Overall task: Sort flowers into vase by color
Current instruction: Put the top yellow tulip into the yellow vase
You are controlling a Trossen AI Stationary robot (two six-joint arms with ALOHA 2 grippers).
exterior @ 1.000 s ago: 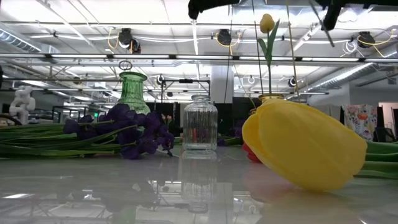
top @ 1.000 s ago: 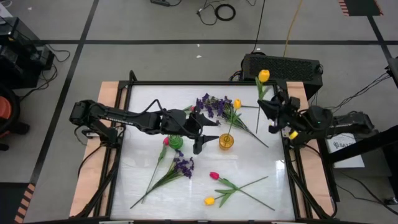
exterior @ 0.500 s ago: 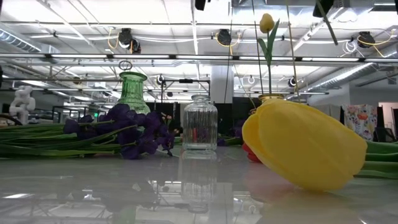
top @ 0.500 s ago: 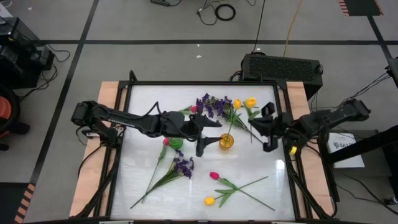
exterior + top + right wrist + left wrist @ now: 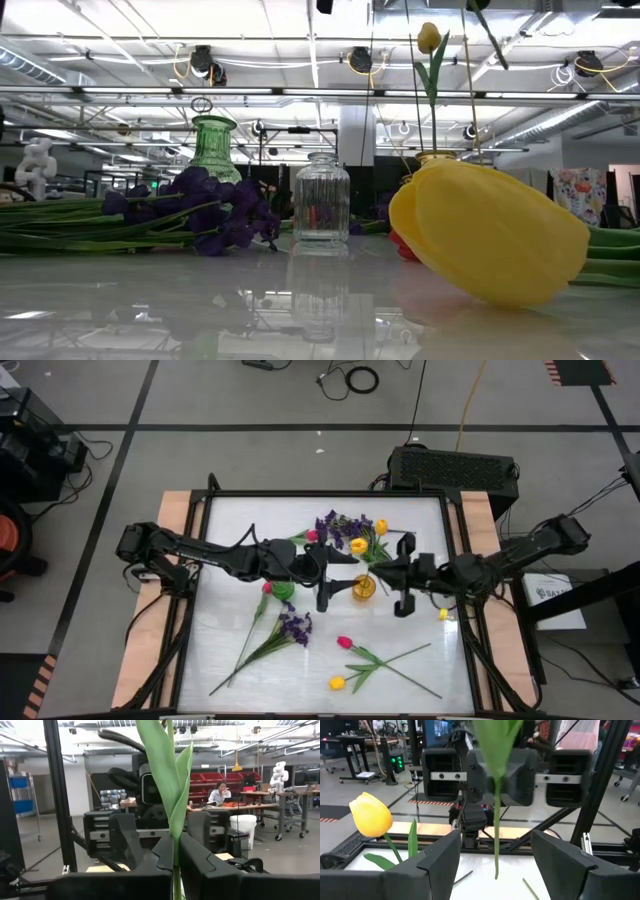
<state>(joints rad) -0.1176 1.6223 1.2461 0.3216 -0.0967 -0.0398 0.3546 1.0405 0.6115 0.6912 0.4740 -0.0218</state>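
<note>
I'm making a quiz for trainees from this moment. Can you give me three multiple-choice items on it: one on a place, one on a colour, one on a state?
1. Where does the yellow vase stand?
A. At a table corner
B. Mid-table, between the two grippers
C. On the floor

2. What colour is the tulip in the right gripper?
A. Pink
B. Purple
C. Yellow

3. How is the left gripper?
A. Open and empty
B. Shut on a purple sprig
C. Shut on the green vase

Answers:
1 B: the high view shows the yellow vase mid-table with an arm reaching in from each side.
2 C: the right gripper is shut on a green stem, and the tulip has a yellow head.
3 A: the fingers of the left gripper stand well apart and touch nothing.
</note>
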